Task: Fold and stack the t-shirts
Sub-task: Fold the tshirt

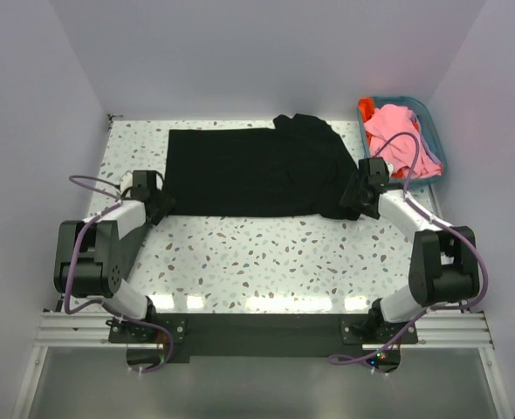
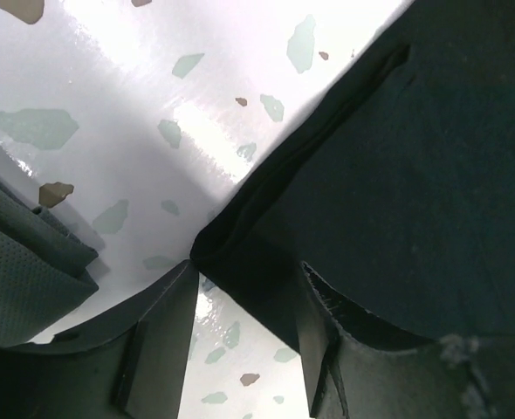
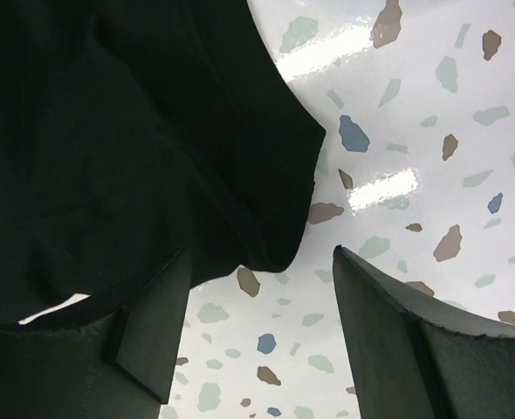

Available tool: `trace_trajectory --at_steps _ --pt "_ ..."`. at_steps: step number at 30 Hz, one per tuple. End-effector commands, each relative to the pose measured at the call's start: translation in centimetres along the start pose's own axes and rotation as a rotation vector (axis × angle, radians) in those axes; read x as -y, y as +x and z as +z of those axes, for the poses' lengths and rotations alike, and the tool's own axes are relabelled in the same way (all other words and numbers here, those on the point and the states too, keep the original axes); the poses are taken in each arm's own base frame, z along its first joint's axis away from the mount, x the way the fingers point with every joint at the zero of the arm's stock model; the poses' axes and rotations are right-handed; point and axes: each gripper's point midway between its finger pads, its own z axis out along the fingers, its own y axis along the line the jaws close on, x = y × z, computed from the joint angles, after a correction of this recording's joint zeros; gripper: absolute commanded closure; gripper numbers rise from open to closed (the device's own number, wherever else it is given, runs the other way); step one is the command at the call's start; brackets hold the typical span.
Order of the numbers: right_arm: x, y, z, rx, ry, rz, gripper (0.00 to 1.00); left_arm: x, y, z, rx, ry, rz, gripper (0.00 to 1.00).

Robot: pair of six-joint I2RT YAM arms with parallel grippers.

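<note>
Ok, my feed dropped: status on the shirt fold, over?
Left gripper open astride black t-shirt corner. Right gripper open at its right edge. Shirt spread on table. Nothing in the way.

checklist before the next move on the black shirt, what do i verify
1. Left gripper open around near left corner of black t-shirt: ok.
2. Right gripper open: ok.
3. Fabric between right jaws: cannot tell, only the shirt's edge reaches in.
4. Shirt flat on table: not ok, right end bunched.
5. Pink shirt out of the way in basket: ok.
</note>
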Motion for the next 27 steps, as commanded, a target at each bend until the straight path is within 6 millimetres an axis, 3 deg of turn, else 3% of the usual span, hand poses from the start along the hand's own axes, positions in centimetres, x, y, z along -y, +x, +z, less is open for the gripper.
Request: trace_trajectory --at_steps 1,4,9,14,18,27 --pt "0.1 -0.9 0.5 0.052 0.009 0.046 0.31 0.2 -0.7 0.8 0.034 -0.016 -0.015 0.51" --pt "0.1 -0.7 0.6 0.059 0.004 0.054 0.32 -0.1 -0.7 1.1 0.034 -0.03 -0.013 0.58" --pt "0.4 -0.4 0.3 0.081 -0.002 0.069 0.33 -0.2 -0.6 1.2 0.032 -0.036 -0.013 0.62" --pt "1.0 -0.4 -0.7 0.135 -0.011 0.091 0.41 -0.3 -0.4 1.3 0.023 -0.04 -0.01 0.63" --pt "0.8 -0.6 -0.2 0.12 -0.004 0.083 0.58 -0.3 -0.2 1.5 0.013 -0.042 -0.01 0.66" --pt "0.0 -1.2 1.1 0.113 -0.004 0.083 0.64 -0.4 0.0 1.8 -0.003 -0.044 -0.012 0.69"
